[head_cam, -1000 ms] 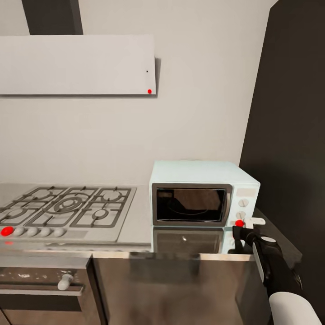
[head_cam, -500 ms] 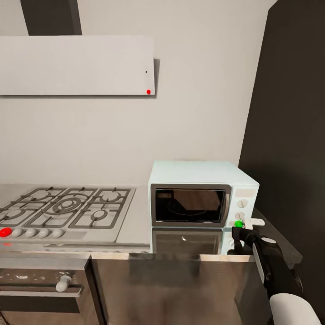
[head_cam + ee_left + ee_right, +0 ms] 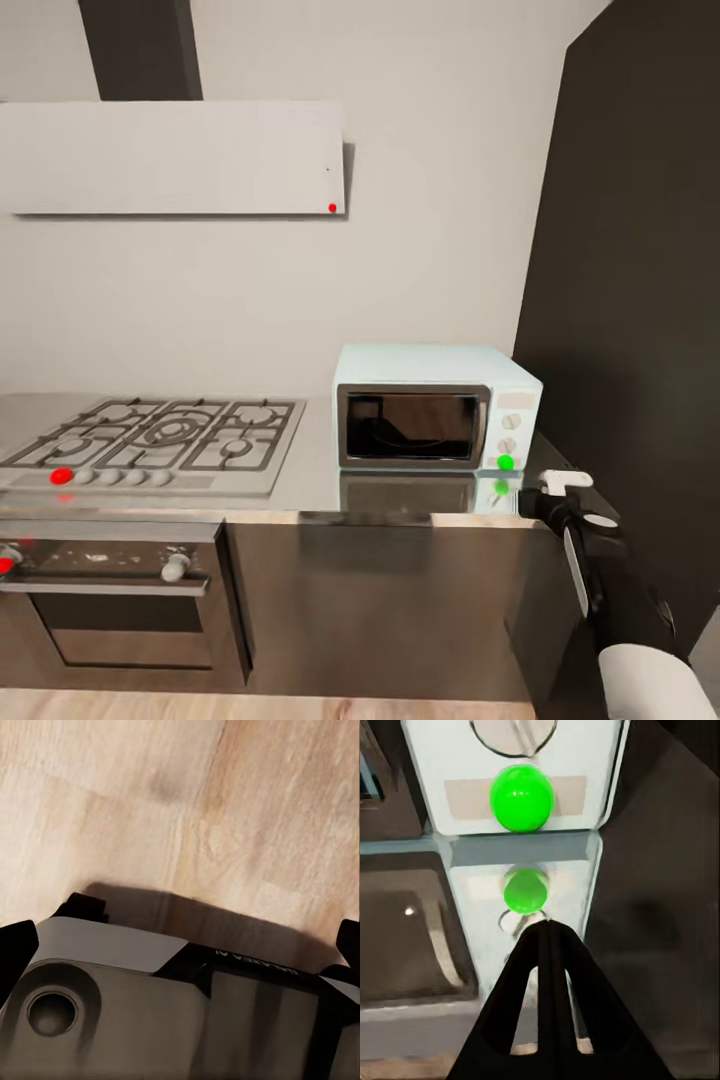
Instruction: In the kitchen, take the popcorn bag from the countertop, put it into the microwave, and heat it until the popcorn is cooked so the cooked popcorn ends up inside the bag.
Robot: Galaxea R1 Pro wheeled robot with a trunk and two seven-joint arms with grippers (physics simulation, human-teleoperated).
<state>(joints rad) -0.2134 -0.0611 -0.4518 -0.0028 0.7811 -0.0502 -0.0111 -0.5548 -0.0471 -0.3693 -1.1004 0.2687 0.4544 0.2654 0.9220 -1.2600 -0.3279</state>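
- Head view: a small pale mint-blue microwave [image 3: 437,407] with a dark-framed glass door sits on the long grey brushed-metal bench [image 3: 310,480], close to a tall dark cabinet [image 3: 630,300] on its right. Its door is shut, and the round light [image 3: 506,462] low on its white side panel glows green, which suggests heating is under way. Behind the dark glass the inside is too dim to make out, so I cannot tell from here whether the popcorn bag is within; no bag lies on the bench.
- Head view: the right arm's black tool [image 3: 556,487] hangs just off the bench's front edge, below and in front of the panel, placed as if for working the control.
- Head view: a steel gas hob [image 3: 160,442] lies to the microwave's left, with an oven front [image 3: 120,610] beneath and a pale hood [image 3: 180,157] on the wall above.
- Left wrist view: this camera looks down at the pale wooden floor [image 3: 187,810] past part of the robot's grey body [image 3: 150,1012]. The left tool's black fingertips [image 3: 15,952] sit at opposite edges, spread wide and empty.
- Right wrist view: the right tool [image 3: 547,937] has its fingers pressed together to a point, holding nothing. It aims at the green light [image 3: 521,797], whose reflection shows on the shiny bench.
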